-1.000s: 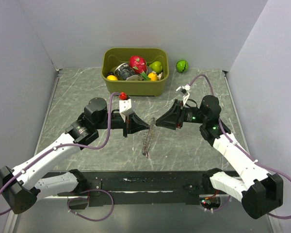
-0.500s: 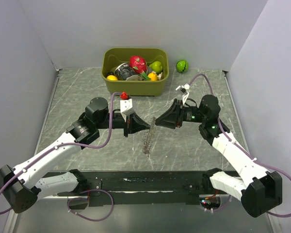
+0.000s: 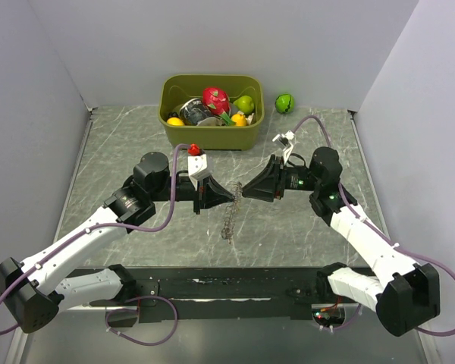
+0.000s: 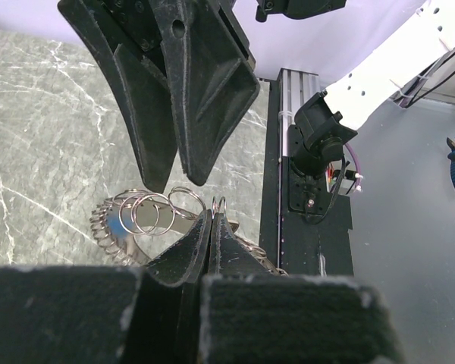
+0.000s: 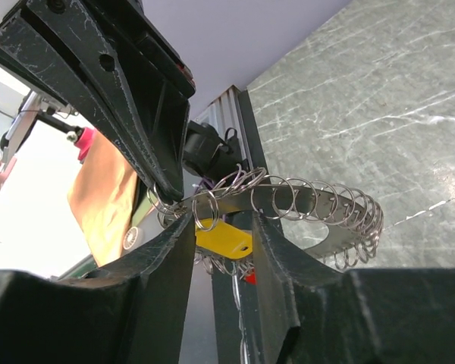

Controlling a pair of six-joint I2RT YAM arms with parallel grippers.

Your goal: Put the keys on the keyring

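The keyring [image 3: 227, 220] is a dark band strung with many small wire rings. It hangs on edge from my left gripper [image 3: 233, 195], which is shut on its top rim over the table's middle. In the left wrist view my left gripper [image 4: 212, 218] pinches the keyring [image 4: 151, 227]. My right gripper [image 3: 246, 189] faces it tip to tip and is open. In the right wrist view the right gripper [image 5: 221, 224] has its jaws on either side of the keyring [image 5: 318, 199], with a yellow key head [image 5: 226, 238] and a red bit [image 5: 248, 278] hanging between them. Of the other keys, only what looks like a blue head is visible.
An olive bin [image 3: 211, 138] of toy fruits stands at the back centre. A green ball [image 3: 285, 102] lies to its right. The black rail [image 3: 227, 288] runs along the near table edge. Grey walls close in the left, right and back.
My right gripper has moved slightly left, closing up on the left gripper's tips. The left gripper and the hanging keyring have barely moved.
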